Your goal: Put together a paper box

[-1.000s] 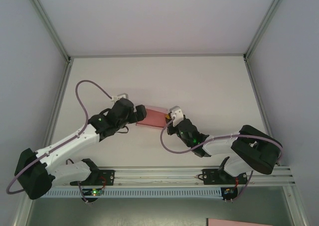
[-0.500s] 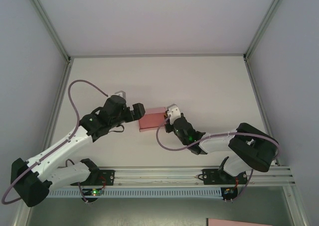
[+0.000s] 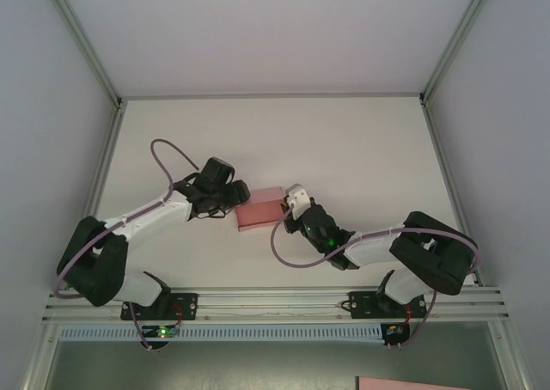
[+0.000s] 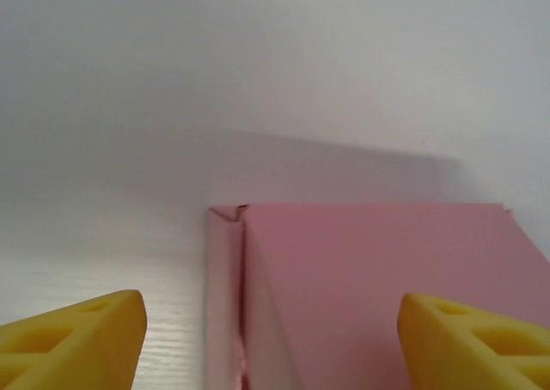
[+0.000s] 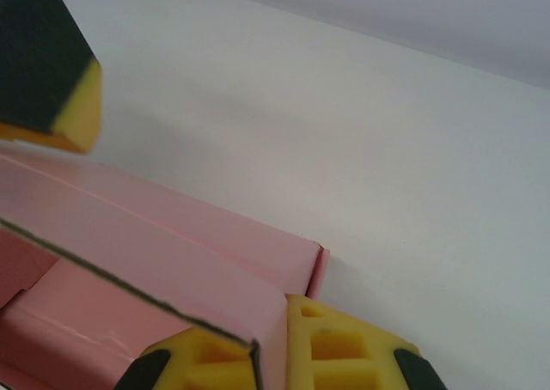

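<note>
White tabletop [image 3: 344, 141] walled in pale grey, viewed from above. Two robot arms, one pink paper box [image 3: 260, 207]. Leftmost, left hand [image 3: 234, 197] released, yellow fingers [image 4: 82, 334] spread wide at box's end. Centre, paper box lying flat on tabletop between both hands, its near end cut off in left wrist view. Rightward, right hand [image 3: 292, 203] clenched on thin box wall. Bottom right, second pink piece [image 3: 412, 383], mostly cut off.

My bench [image 3: 344, 149]: white, matte, evenly lit | walls [image 3: 258, 29]: pale grey behind and at both sides | corner posts [image 3: 82, 38]: bare metal | metal rail [image 3: 275, 297]: along my bench's near edge
</note>
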